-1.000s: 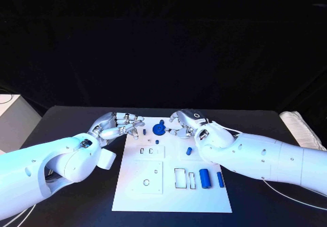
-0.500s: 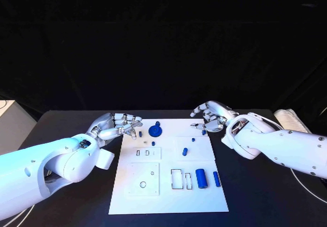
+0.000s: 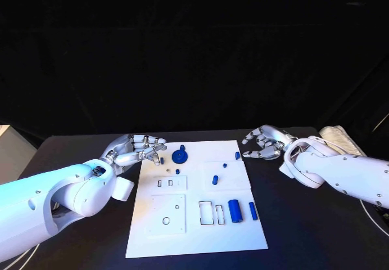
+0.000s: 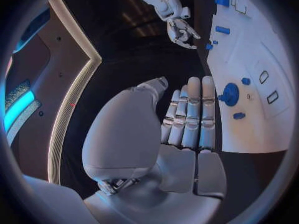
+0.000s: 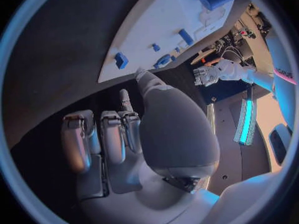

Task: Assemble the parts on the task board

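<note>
Head view: my left hand (image 3: 136, 149) is at the far left corner of the flat white rectangular task board (image 3: 197, 236); its fingers are half curled and hold nothing, and their tips are just beside the board's edge. My right hand (image 3: 266, 144) is over the black table (image 3: 308, 236), off the board's far right corner, with the fingers loosely bent and apart, also with nothing in them. Between my two hands, close to my left fingertips, stands the round blue disc-shaped part (image 3: 179, 157). Nearer to me lie a small blue oval part (image 3: 215, 179), a thick blue cylinder part (image 3: 235, 210) and a thin blue bar part (image 3: 253, 210).

Left wrist view: my left fingers (image 4: 190, 115) are stretched out side by side and nearly straight, with the thumb apart, holding nothing. The round blue disc-shaped part (image 4: 229, 94) is just beyond the fingertips on the board. My right hand (image 4: 181, 29) shows far away, with its fingers spread.

Right wrist view: my right fingers (image 5: 102, 134) are bent downward over the dark table and grasp nothing. The board (image 5: 156, 20) lies beyond them, apart from the fingertips.
</note>
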Robot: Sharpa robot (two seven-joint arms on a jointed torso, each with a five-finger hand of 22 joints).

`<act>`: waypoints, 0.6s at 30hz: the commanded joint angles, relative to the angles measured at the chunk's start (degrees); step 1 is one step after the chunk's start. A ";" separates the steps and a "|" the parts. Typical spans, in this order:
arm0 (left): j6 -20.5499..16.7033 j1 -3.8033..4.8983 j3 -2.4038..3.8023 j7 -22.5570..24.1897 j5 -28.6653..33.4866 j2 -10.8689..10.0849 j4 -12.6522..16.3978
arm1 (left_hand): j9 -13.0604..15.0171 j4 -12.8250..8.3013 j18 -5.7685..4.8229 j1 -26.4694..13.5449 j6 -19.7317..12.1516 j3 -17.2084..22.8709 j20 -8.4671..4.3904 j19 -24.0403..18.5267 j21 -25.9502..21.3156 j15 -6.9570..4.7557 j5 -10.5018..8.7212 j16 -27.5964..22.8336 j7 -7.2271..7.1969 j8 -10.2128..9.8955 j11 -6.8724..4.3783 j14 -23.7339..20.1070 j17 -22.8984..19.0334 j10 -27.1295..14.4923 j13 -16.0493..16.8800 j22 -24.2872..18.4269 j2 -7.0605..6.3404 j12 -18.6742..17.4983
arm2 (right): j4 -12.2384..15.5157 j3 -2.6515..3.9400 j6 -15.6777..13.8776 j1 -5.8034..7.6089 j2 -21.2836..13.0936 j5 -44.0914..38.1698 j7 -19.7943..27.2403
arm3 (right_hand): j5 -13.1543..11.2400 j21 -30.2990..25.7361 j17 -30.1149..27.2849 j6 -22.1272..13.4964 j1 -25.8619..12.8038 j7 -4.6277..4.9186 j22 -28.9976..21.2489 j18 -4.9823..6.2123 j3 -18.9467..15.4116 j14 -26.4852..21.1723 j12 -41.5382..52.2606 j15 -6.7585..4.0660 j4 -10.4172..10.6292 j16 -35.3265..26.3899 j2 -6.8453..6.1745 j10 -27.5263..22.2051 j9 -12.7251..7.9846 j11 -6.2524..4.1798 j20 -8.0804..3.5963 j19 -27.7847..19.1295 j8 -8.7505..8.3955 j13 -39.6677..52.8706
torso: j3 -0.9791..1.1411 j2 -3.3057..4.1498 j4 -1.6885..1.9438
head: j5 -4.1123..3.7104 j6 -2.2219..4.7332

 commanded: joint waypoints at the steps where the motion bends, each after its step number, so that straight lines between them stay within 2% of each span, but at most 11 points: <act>1: 1.38 -0.01 0.04 0.88 -0.17 0.22 -0.07 | 0.09 -0.09 0.70 0.23 -0.06 0.47 -0.01 -0.58 0.39 0.05 -0.21 0.26 0.22 -0.16 0.24 -0.45 -0.07 -0.10 0.04 0.10 -0.12 -0.17 | -1.71 -0.06 1.63 -0.40 0.92 -2.07 0.82 | -0.38 0.13 15.10 -0.18 0.61 -0.01 15.05 -0.83 -0.07 5.97 -0.21 0.00 -0.14 0.24 0.21 3.49 -0.09 0.36 0.07 6.00 -0.40 12.80 | -0.11 -0.03 0.15 | -0.19 -0.29; 4: 1.45 -0.04 0.04 0.86 -0.17 0.28 -0.13 | 0.09 -0.09 0.70 0.23 -0.06 0.47 -0.01 -0.58 0.39 0.05 -0.21 0.26 0.22 -0.16 0.24 -0.45 -0.07 -0.10 0.04 0.10 -0.12 -0.17 | -2.80 -0.10 1.62 -0.85 1.61 -3.35 -0.50 | -0.57 0.13 15.10 -0.16 0.68 -0.02 15.05 -0.83 0.03 5.97 0.05 -0.01 -0.07 0.24 0.51 3.78 -0.11 0.34 0.05 6.00 -0.41 13.06 | -0.24 0.04 0.25 | -0.01 -0.37; 7: 1.50 -0.07 0.04 0.84 -0.17 0.33 -0.22 | 0.09 -0.09 0.70 0.23 -0.06 0.47 -0.01 -0.58 0.39 0.05 -0.21 0.26 0.22 -0.16 0.24 -0.45 -0.07 -0.10 0.04 0.10 -0.12 -0.17 | -3.93 -0.13 1.43 -1.35 2.40 -4.41 -1.68 | -0.74 0.13 15.10 -0.06 0.83 -0.02 15.05 -0.83 0.25 5.97 0.37 0.01 0.00 0.24 0.97 4.12 -0.12 0.31 0.05 6.00 -0.40 13.38 | -0.18 0.13 0.40 | 0.02 -0.48; 13: 1.57 -0.09 0.04 0.81 -0.17 0.37 -0.31 | 0.09 -0.09 0.70 0.23 -0.06 0.47 -0.01 -0.58 0.39 0.05 -0.21 0.26 0.22 -0.16 0.24 -0.45 -0.07 -0.10 0.04 0.10 -0.12 -0.17 | -5.56 -0.14 0.98 -2.03 3.75 -5.05 -2.80 | -0.79 0.13 15.10 0.28 1.19 -0.07 15.05 -0.83 0.68 5.97 0.80 -0.04 -0.08 0.24 1.44 4.59 -0.11 0.28 0.02 6.00 -0.29 13.81 | -0.01 0.33 0.44 | 0.00 -0.64; 18: 1.67 -0.09 0.04 0.64 -0.17 0.38 -0.38 | 0.11 -0.07 0.71 0.20 -0.04 0.52 0.00 -0.68 0.45 0.05 -0.20 0.29 0.25 -0.15 0.26 -0.49 -0.10 -0.11 0.04 0.14 -0.05 -0.16 | -6.37 -0.14 0.89 -2.48 4.54 -5.36 -3.14 | -0.81 0.13 15.10 0.50 1.12 -0.08 15.05 -0.83 0.95 5.97 0.95 -0.06 0.07 0.24 1.81 4.75 -0.11 0.27 0.00 6.00 -0.23 13.95 | -0.09 0.18 0.32 | 0.28 -0.99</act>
